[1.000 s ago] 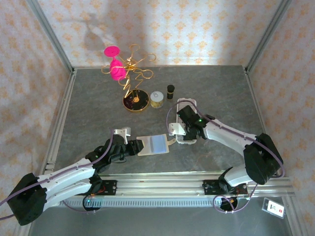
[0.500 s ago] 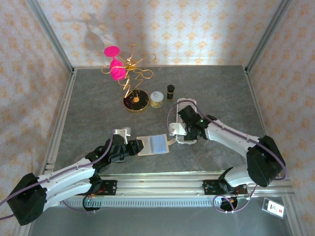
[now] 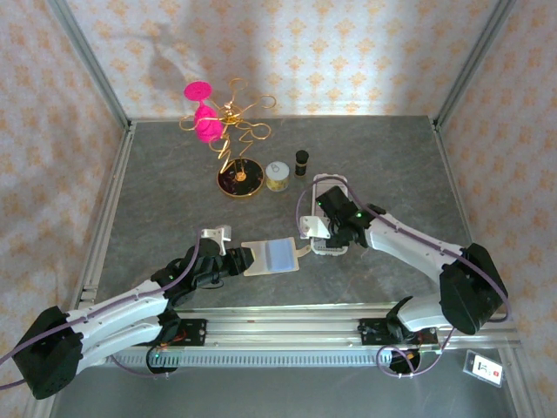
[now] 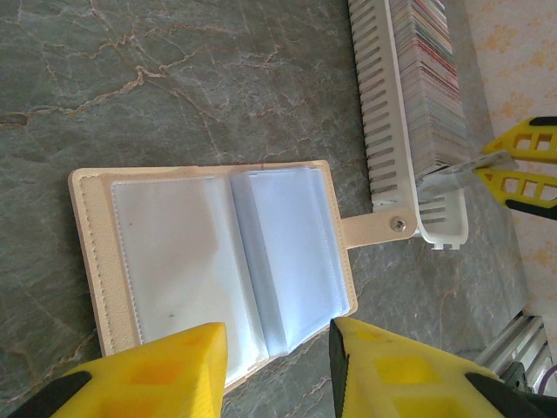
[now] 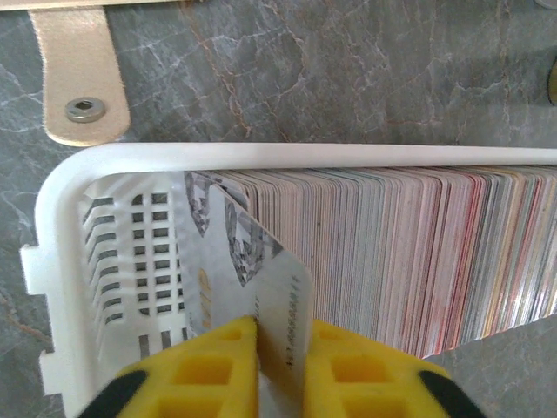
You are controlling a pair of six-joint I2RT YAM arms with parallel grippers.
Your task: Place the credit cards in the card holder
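The cream-beige card holder (image 4: 218, 261) lies open on the table, its clear sleeves up and its snap-tab strap (image 4: 383, 228) pointing at the white card case (image 4: 409, 113). My left gripper (image 4: 278, 357) is open, its yellow fingers straddling the holder's near edge (image 3: 271, 258). My right gripper (image 5: 280, 348) is shut on a whitish credit card (image 5: 252, 270) with grey marks, tilted up out of the near end of the case (image 5: 61, 261). Many more cards (image 5: 418, 252) stand packed in the case's row. From above, the right gripper (image 3: 331, 228) sits over the case.
A gold wire stand with pink pieces (image 3: 228, 144), a small jar (image 3: 278, 177) and a dark bottle (image 3: 301, 159) stand behind the case. An aluminium rail (image 3: 287, 329) runs along the near edge. Patterned walls enclose the table.
The right gripper has risen slightly over the case with the card pinched. The left arm and the card holder have not moved.
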